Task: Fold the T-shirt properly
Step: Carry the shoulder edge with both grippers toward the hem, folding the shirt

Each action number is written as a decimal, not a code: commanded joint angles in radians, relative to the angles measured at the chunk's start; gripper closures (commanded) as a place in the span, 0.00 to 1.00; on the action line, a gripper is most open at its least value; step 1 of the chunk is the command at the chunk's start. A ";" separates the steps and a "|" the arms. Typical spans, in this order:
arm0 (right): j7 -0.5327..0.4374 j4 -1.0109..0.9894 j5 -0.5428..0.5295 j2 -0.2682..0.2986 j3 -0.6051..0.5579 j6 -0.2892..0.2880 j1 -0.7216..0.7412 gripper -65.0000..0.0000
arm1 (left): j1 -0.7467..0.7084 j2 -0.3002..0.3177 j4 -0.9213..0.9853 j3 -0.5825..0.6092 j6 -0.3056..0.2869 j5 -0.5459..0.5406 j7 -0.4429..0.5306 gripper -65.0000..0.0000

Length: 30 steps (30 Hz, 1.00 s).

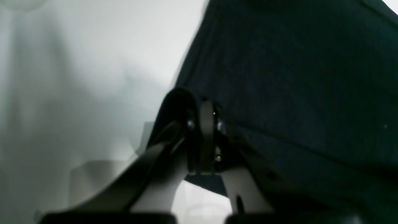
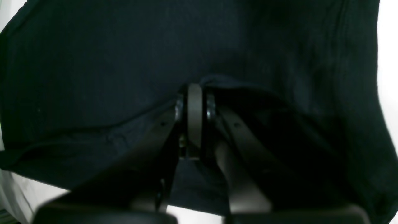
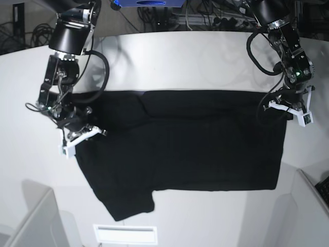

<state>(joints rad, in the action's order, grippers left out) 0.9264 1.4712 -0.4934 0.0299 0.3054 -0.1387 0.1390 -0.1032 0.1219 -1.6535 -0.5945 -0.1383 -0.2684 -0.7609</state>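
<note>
While cables crowd behind, T-shirt [image 3: 185,149] lies across white table [image 3: 180,56].

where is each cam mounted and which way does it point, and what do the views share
Left wrist: sits on the left arm behind the left gripper, looking along its shut fingers at the T-shirt edge and the white table.
Right wrist: sits behind the right gripper, looking along its shut fingers; black cloth fills nearly the whole view.
Base: sits high, looking down on the table with the shirt spread out and both arms at its side edges.
Shared: all three show the T-shirt; each wrist view's gripper also appears in the base view.
</note>
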 commanded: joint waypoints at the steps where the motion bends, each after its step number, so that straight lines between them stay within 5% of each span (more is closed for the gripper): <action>1: -0.019 0.018 -0.018 0.006 -0.002 -0.005 0.027 1.00 | 0.010 0.014 -0.017 -0.006 -0.001 -0.001 0.022 1.00; 8: -0.054 -0.016 -0.018 0.008 -0.076 -0.005 0.047 1.00 | 0.010 0.014 -0.015 -0.005 -0.001 -0.001 0.024 1.00; 30: -0.079 -0.014 -0.018 0.032 -0.065 -0.003 0.035 1.00 | 0.102 0.015 0.085 -0.005 -0.001 -0.001 0.024 1.00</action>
<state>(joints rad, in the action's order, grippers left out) 0.8669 1.4376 -0.4969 0.0540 0.2363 -0.1387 0.1513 -0.0113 0.1253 -1.5547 -0.5949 -0.1375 -0.2653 -0.7589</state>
